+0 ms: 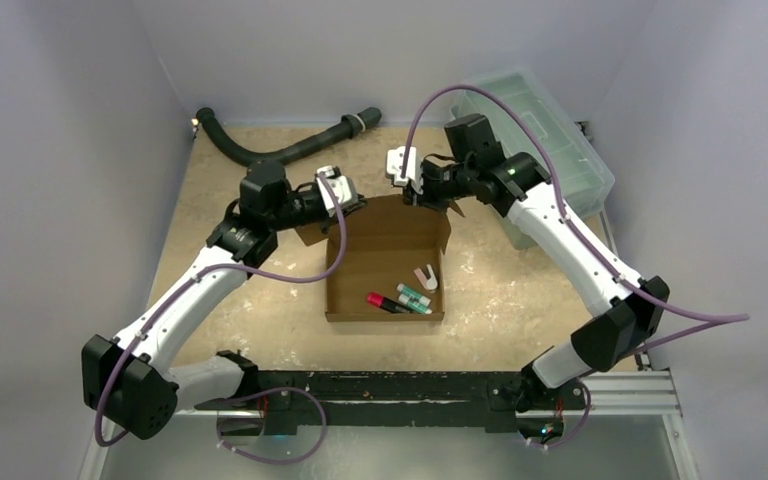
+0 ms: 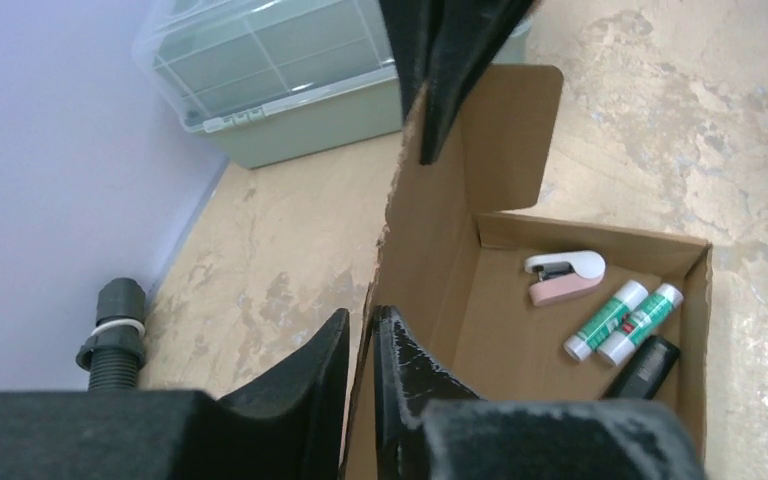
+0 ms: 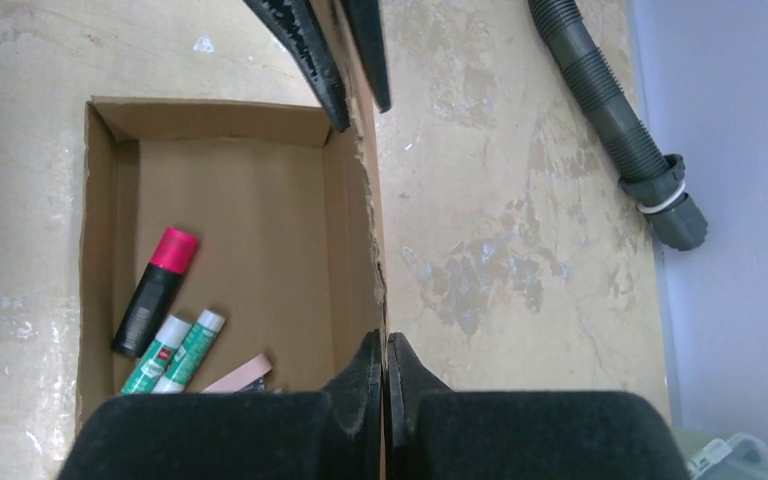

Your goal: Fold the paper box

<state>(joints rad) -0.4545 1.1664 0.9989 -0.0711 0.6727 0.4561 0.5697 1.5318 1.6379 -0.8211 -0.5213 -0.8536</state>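
The paper box [image 1: 385, 255] stood open on the table [image 1: 520, 290], in front of the two arm bases. Inside it, against the near wall, lay a black marker with a pink cap [image 3: 155, 290], two green and white glue sticks [image 3: 175, 352] and a small white and pink stapler-like thing [image 2: 565, 275]. A clear greenish bin [image 1: 540, 130] sat beyond the far right corner of the box, and a dark ribbed hose [image 1: 280, 150] beyond its far left corner.

Both tools were at the far side of the box, on the tall rear flap [image 2: 430, 240], which stood up from the far wall. The left gripper [image 2: 362, 330] was slightly open around the top edge of this flap near the far left corner, with the cardboard between its fingers. The right gripper [image 3: 384, 350] was clenched on the same edge, nearer the far right corner. The two grippers were apart, with a free piece of edge between them.

I judge that the step in hand was closing the lid: the walls seemed already raised, and the flap was not yet folded over the box. The next move probably calls for both arms to carry the edge together toward the near wall, at equal height, so the crease bends straight. The box looked light, so it could slide or lift if one arm pulled harder.
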